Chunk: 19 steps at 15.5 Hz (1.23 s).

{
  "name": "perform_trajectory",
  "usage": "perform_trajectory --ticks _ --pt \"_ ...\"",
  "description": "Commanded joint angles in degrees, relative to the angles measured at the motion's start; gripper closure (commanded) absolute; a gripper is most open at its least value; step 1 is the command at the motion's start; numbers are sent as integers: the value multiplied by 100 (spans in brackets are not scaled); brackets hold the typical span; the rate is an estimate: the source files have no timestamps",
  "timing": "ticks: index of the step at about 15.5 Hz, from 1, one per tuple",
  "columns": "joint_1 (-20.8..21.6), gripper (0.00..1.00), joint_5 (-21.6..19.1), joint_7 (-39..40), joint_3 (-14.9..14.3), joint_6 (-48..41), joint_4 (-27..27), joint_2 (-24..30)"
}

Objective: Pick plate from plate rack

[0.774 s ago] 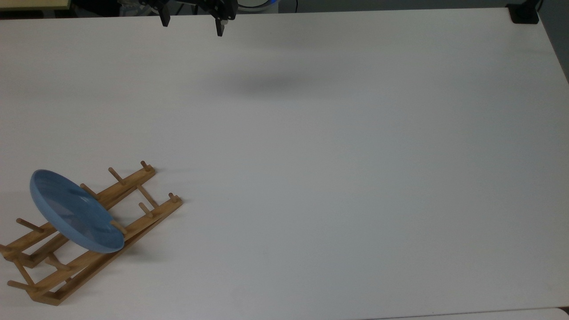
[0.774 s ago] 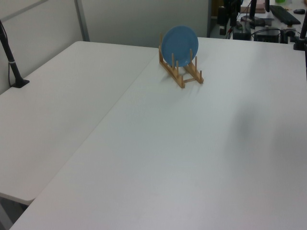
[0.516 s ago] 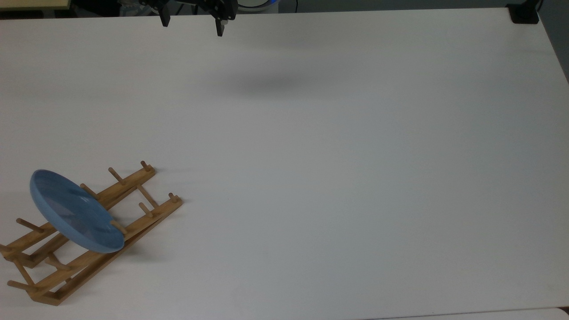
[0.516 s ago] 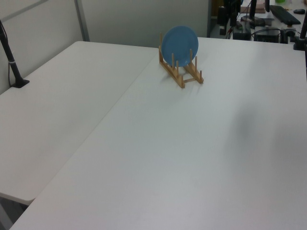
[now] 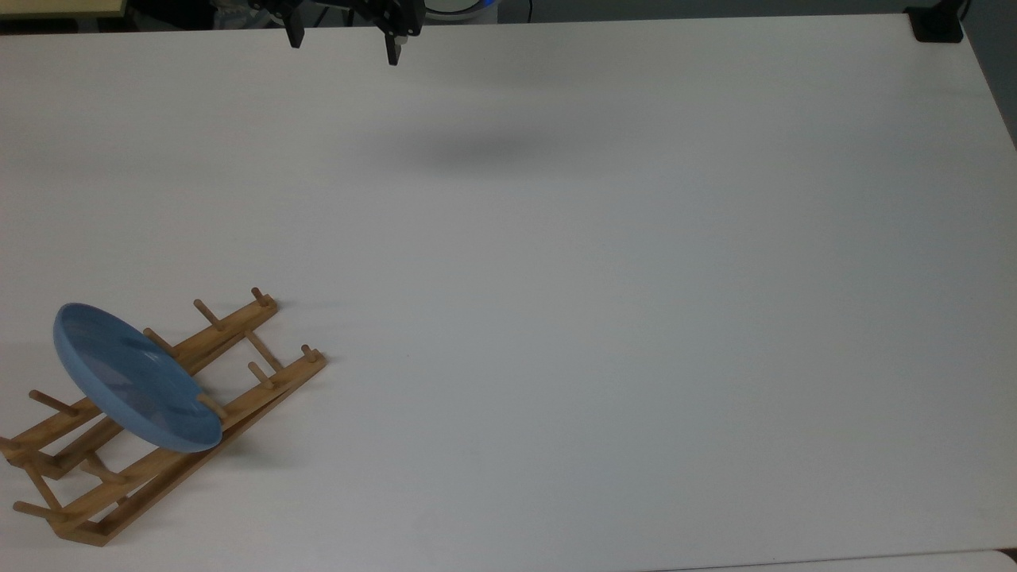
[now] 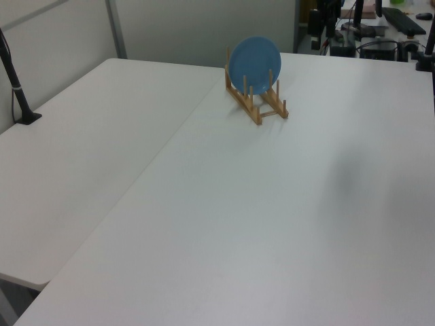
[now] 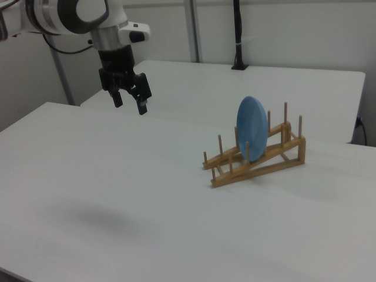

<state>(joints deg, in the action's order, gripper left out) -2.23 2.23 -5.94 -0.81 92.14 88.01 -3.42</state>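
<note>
A round matte blue plate [image 5: 135, 376] stands on edge between the dowel pegs of a light-brown wooden plate rack [image 5: 262, 373] at the top view's lower left. The same plate [image 6: 253, 61] and plate rack [image 6: 264, 109] sit at the far end of the table in the left view. In the right view the plate [image 7: 251, 128] leans upright in the plate rack [image 7: 258, 166]. My gripper [image 7: 129, 102] hangs high above the table, far from the rack, open and holding nothing. The gripper [image 5: 343, 46] sits at the top view's upper edge.
The white table [image 5: 604, 302] stretches wide around the rack. A black post with a base [image 6: 20, 102] stands at the left view's left, and a black post [image 7: 238, 35] rises at the back in the right view. Desk clutter [image 6: 380, 27] lies beyond the table.
</note>
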Motion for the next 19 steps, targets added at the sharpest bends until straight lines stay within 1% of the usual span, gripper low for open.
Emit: perform_trajectory --ticks 1,3,6,9,11,12,14,16,19 --pt "12 0 -47 120 -50 136 119 78" --pt "12 0 -47 120 -50 347 111 43" --pt "-136 0 -47 120 -51 1031 119 -1" --pt "-268 0 14 85 -51 1865 111 -229" --pt "-330 0 251 67 -51 2481 111 -378" --pt "-435 0 391 67 -51 2884 111 -501" --pt "-550 0 532 67 -51 3465 111 -720" --pt "-646 0 752 67 -51 3932 67 -975" --pt "-918 0 1104 58 -51 4643 -30 -1336"
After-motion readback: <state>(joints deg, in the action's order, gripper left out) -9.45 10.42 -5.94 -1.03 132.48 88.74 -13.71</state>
